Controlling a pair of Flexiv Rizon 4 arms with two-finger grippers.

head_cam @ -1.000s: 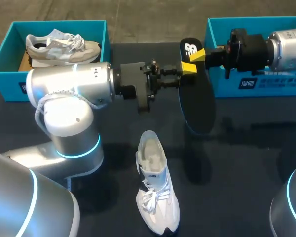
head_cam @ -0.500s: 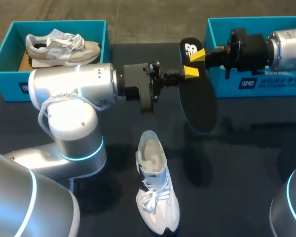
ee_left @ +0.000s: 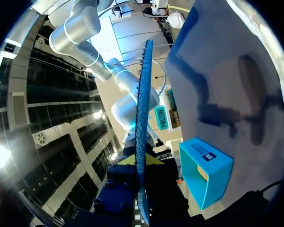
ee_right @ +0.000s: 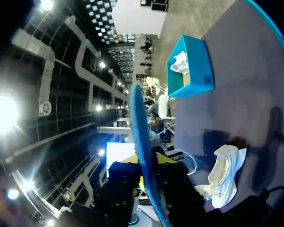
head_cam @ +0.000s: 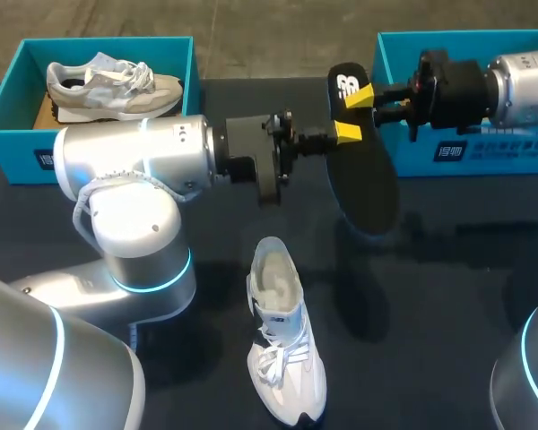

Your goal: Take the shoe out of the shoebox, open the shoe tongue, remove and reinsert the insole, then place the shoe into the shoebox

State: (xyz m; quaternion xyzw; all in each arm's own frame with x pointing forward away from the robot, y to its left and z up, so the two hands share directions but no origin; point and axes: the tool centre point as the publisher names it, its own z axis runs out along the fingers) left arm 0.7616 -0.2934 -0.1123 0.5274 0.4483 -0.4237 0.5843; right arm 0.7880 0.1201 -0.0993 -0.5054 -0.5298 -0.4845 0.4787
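Left tool, entering from our left side, is closed on the black insole a little way down from its upper end. One yellow tip shows on the face turned toward the camera. In the left wrist view we see the insole edge-on, passing between the two tips. Right tool grips the same insole nearer its narrow upper end, which bears a white mark, and sits just above the left tool. The right wrist view likewise shows the insole running up between its fingers.

We note that the insole hangs clear of the dark bench, tilted, with its broad end lowest, beside the front corner of the right shoebox. The white shoe stands on its sole on the bench, well apart from the insole, its opening toward the arms and its laced toe toward the camera. At the far left corner stands the left shoebox, with a second shoe lying in it.
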